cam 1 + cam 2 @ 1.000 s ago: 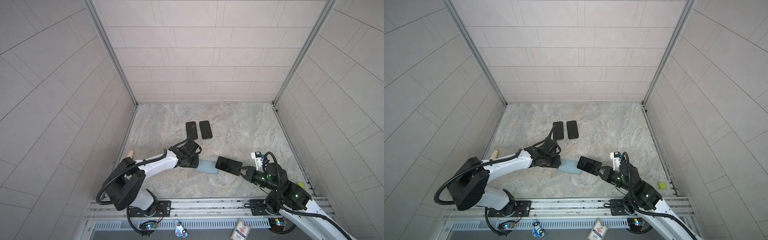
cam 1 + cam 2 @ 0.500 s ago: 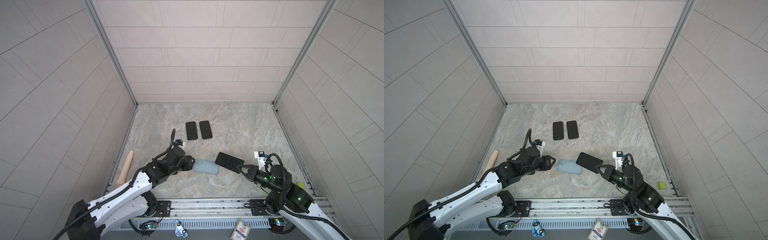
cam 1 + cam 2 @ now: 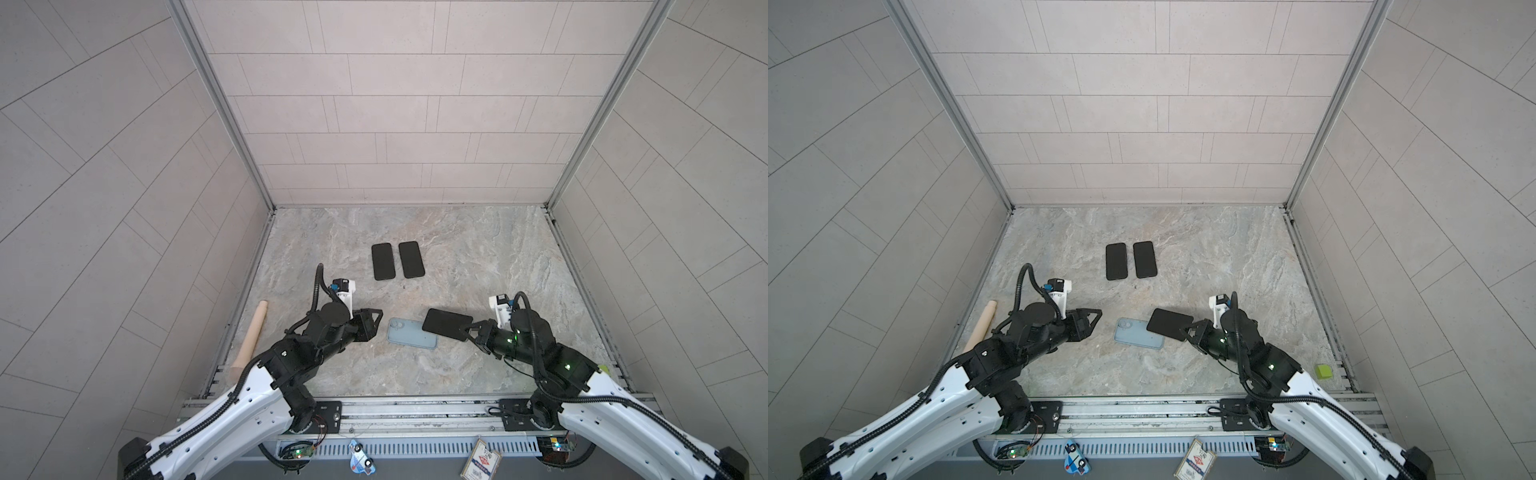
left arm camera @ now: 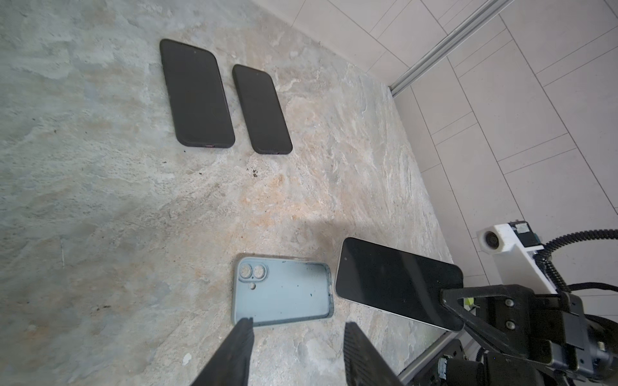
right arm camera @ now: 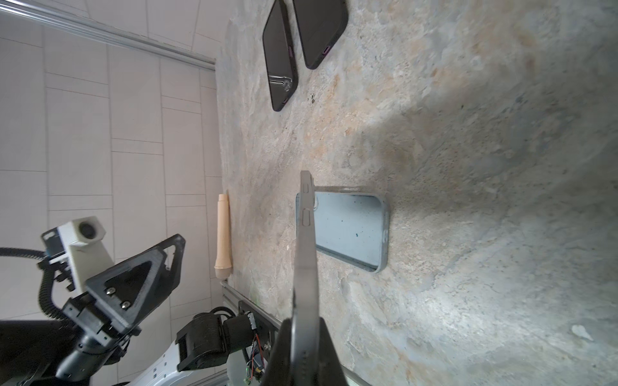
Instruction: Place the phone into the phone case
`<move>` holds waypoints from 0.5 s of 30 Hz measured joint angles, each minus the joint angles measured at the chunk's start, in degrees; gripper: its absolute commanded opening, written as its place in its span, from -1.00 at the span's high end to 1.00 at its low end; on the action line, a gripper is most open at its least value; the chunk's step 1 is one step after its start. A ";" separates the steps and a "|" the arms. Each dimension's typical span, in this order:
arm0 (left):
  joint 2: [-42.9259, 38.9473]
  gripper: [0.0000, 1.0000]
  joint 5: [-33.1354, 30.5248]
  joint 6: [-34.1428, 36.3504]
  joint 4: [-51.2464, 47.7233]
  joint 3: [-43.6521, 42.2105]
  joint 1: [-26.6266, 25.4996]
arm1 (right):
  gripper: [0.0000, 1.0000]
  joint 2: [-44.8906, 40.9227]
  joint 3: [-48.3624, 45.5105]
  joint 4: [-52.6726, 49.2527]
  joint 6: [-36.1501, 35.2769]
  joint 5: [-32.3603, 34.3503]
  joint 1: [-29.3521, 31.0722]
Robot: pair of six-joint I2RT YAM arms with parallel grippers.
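The pale blue phone case (image 3: 411, 332) (image 3: 1138, 332) lies flat on the stone table, hollow side up, with its camera cut-out towards my left gripper. The phone (image 3: 446, 323) (image 3: 1169, 323), dark screen up, hangs tilted just above the table, its free end over the case's right end. My right gripper (image 3: 469, 330) (image 5: 306, 331) is shut on the phone's right end. The right wrist view shows the phone (image 5: 304, 254) edge-on in front of the case (image 5: 351, 227). My left gripper (image 3: 374, 326) (image 4: 297, 322) is open and empty, a short way left of the case (image 4: 284, 294).
Two black phones (image 3: 382, 261) (image 3: 411, 259) lie side by side further back at mid-table. A wooden stick (image 3: 251, 336) leans along the left rail. A small green block (image 3: 1323, 371) sits at the near right edge. Tiled walls close in three sides.
My left gripper has let go of the case's left end, opened wider and drawn back to the left. The right gripper has shifted the phone slightly left.
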 measured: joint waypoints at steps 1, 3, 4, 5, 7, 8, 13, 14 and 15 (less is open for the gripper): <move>0.00 -0.02 -0.42 0.44 -0.17 -0.07 0.07 | 1.00 2.89 2.16 -0.26 -0.85 -0.04 0.02; 0.42 -0.02 -1.36 2.08 -0.74 -0.04 0.55 | 1.00 7.48 6.86 -0.37 -2.80 -0.20 0.04; 0.44 -0.02 -1.49 2.84 -1.16 0.07 0.74 | 1.00 8.59 8.39 -0.04 -3.41 -0.20 0.04; 0.35 -0.05 -1.60 3.67 -1.70 0.26 1.01 | 1.00 9.38 9.81 0.61 -4.09 -0.20 0.04; -0.07 -0.20 -1.97 4.87 -2.29 0.66 1.42 | 1.00 9.60 10.67 2.27 -4.44 -0.04 0.04; -0.44 -0.25 -2.10 5.35 -2.49 0.70 1.68 | 1.00 9.53 10.56 3.08 -4.35 0.07 0.04; -3.63 -0.62 -0.98 6.38 -3.15 0.68 5.42 | 1.00 10.78 7.06 8.07 -2.38 -0.13 0.04; -4.17 -0.79 -0.48 6.36 -3.21 0.68 6.71 | 1.00 11.63 6.54 8.61 -2.40 -0.46 0.04; -4.52 -0.91 0.42 6.29 -3.30 0.68 8.41 | 1.00 12.70 6.25 9.03 -2.62 -0.98 0.04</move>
